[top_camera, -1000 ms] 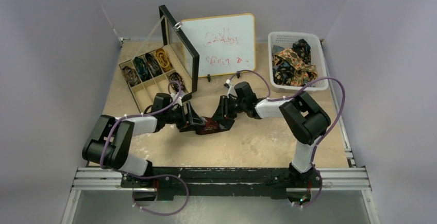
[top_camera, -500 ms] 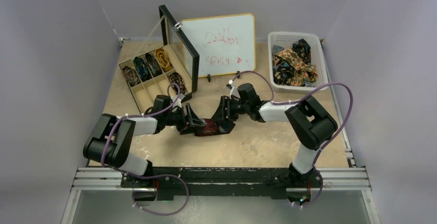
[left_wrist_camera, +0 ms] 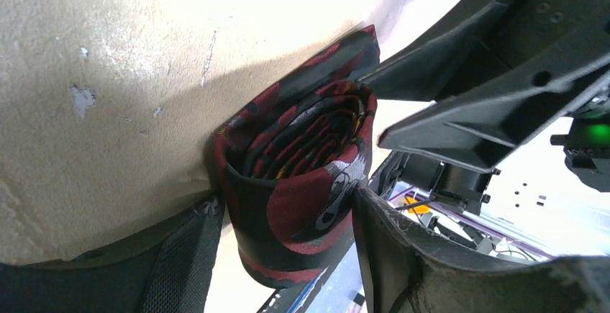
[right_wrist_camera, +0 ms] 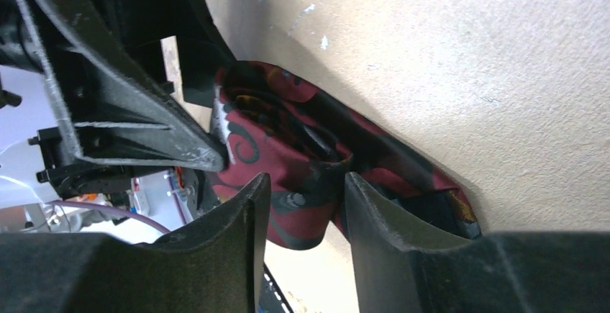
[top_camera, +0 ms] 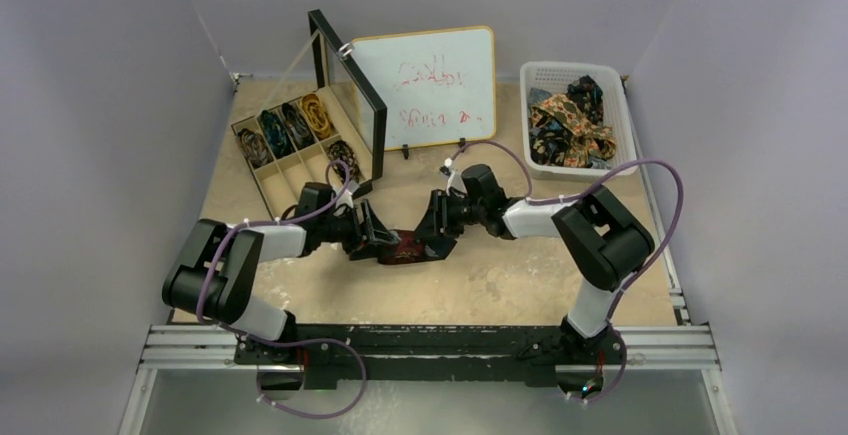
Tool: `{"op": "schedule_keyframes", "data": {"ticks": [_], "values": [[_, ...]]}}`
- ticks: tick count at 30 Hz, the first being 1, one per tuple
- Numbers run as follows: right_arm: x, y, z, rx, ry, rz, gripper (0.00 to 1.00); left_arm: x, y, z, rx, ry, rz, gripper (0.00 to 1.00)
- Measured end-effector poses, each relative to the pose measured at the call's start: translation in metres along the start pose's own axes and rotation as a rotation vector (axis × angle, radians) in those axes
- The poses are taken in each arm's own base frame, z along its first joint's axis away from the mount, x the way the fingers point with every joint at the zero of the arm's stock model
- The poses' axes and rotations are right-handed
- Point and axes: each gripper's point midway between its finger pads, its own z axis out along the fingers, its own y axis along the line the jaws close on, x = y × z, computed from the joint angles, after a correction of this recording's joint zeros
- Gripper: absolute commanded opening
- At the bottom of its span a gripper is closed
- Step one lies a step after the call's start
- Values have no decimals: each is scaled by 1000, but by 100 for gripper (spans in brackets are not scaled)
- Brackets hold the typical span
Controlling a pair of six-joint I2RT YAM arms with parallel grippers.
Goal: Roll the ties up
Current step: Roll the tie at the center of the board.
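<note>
A dark maroon patterned tie (top_camera: 405,247) lies mid-table, partly rolled into a coil. My left gripper (top_camera: 372,235) comes in from the left and my right gripper (top_camera: 432,230) from the right, and they meet at it. In the left wrist view the coil (left_wrist_camera: 302,183) stands on its end between my left gripper's (left_wrist_camera: 284,212) fingers, which press its sides. In the right wrist view my right gripper (right_wrist_camera: 298,191) is closing on a fold of the tie (right_wrist_camera: 288,155) next to the coil. The tie's tail runs along the table behind it.
An open wooden box (top_camera: 262,183) with rolled ties in its compartments stands at the back left, its black lid (top_camera: 350,95) raised. A whiteboard (top_camera: 425,85) stands behind the grippers. A white basket (top_camera: 628,120) of loose ties sits at the back right.
The right gripper and the tie have shifted slightly toward the near edge. The right arm's elbow has swung a little to the right.
</note>
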Motion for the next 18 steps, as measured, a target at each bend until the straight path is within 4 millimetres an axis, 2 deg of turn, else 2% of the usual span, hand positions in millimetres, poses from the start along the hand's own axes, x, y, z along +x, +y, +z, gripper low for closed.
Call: {"op": "schedule_keyframes", "data": {"ticks": [2,6,11,18], "values": [[3,-6,4,7,10,13,36,0,0,0,0,1,-1,65],[6,-13,9,16,20,40,32,0,-1,0,2,4,2,68],[4,-10,10,-3,-1,59,30,3,-1,-3,5,0,6,69],[15,-14,12,-30,6,113,29,12,0,-5,0,2,-5,69]]}}
